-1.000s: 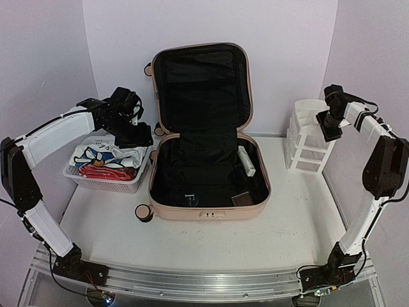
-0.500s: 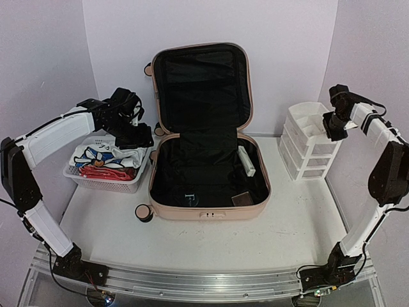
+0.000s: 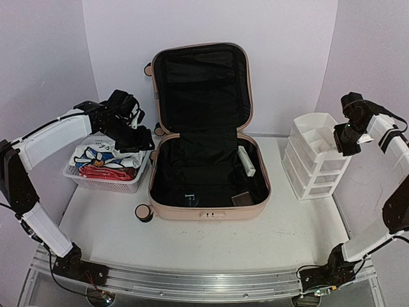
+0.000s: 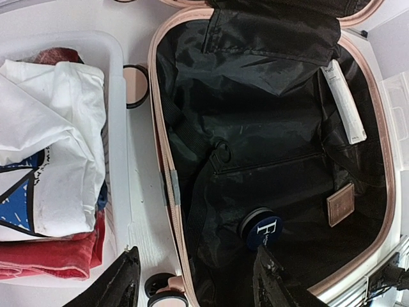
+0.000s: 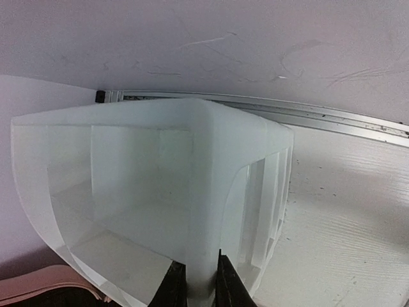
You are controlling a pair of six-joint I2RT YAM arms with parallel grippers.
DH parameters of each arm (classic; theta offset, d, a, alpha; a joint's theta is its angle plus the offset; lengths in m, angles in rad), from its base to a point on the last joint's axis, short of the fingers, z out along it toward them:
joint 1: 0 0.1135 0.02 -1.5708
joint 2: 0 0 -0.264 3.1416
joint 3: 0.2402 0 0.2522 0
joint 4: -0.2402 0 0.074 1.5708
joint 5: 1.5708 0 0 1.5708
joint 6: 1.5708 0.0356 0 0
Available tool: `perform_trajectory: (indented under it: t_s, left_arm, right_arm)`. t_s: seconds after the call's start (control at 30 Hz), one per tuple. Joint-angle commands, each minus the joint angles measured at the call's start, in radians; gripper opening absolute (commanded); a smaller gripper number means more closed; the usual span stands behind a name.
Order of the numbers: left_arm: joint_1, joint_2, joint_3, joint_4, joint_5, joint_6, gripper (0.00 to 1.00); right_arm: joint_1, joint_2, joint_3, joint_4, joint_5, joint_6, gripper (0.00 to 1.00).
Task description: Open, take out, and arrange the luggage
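Observation:
The peach-pink luggage (image 3: 211, 213) lies open in the middle of the table, lid upright, black lining (image 4: 268, 128) showing. Inside lie a white tube (image 3: 246, 161) (image 4: 345, 102), a navy round item marked F (image 4: 262, 229) and a small brown tag (image 4: 340, 204). My left gripper (image 3: 137, 142) (image 4: 197, 256) hangs open above the luggage's left rim, holding nothing. At the far right, my right gripper (image 3: 345, 146) (image 5: 196, 268) is shut on a thin upright wall of the white drawer organizer (image 3: 316, 160) (image 5: 140, 166).
A white mesh basket (image 3: 105, 182) (image 4: 117, 128) with folded white, blue and red clothes (image 4: 57, 141) stands left of the luggage. A caster wheel (image 3: 145, 213) sticks out at the luggage's front left corner. The back wall is close behind the organizer.
My right gripper closed on the organizer's wall and dragged the organizer toward the front of the table. The left arm shifted only slightly.

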Motion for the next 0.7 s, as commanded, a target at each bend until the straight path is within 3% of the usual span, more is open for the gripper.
perform_trajectory:
  t_s: [0.0, 0.1, 0.2, 0.5, 0.67]
  left_arm:
    - [-0.007, -0.056, -0.019, 0.02, 0.044, -0.005, 0.61]
    - [-0.016, -0.071, -0.035, 0.024, 0.052, -0.007, 0.61]
    - [-0.04, -0.083, -0.046, 0.041, 0.074, -0.02, 0.61]
    - [-0.227, -0.024, -0.011, 0.215, 0.126, -0.13, 0.61]
    - [-0.292, 0.049, 0.023, 0.367, 0.162, -0.173, 0.61]
  right_arm:
    - [-0.004, -0.136, -0.058, -0.056, 0.024, 0.044, 0.22]
    - [-0.004, -0.173, -0.061, -0.057, 0.036, -0.031, 0.4]
    - [-0.004, -0.16, -0.005, -0.07, 0.034, -0.17, 0.52]
    - [-0.004, -0.192, 0.034, -0.074, 0.03, -0.744, 0.63]
    - [-0.004, -0.184, 0.036, 0.009, -0.211, -1.112, 0.68]
